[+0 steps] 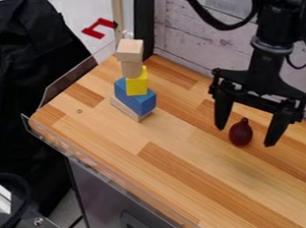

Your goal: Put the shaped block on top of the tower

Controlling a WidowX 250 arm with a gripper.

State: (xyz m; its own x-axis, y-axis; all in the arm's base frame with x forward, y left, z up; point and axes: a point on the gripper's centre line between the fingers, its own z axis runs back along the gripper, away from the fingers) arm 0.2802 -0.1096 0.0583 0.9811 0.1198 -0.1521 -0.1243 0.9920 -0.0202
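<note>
- Robot gripper (245,136) hangs over the wood table (104,122) on the right side of the view. Its two black fingers are wide apart and point down, with no block held by them.
- The purple toy (240,133) is round at the bottom and has a little knob on top. It is on the table and shows between the two fingers, not touching them.
- The tower (137,86) stands near the back corner of the table, well apart from the gripper.
- Low down in the tower is a flat tan block (127,109), with a big blue block (138,100) on it.
- A yellow block (135,87) sits on the blue one, and a bit of it sticks up behind the tan piece (131,69) that comes next.
- One chunky tan block (130,49) is at the very top of the tower. I cannot tell for sure which one is the shaped block.
- See-through plastic (66,82) goes along the table's edge. Black cloth (26,46) hangs past it, on the left side of the view.
</note>
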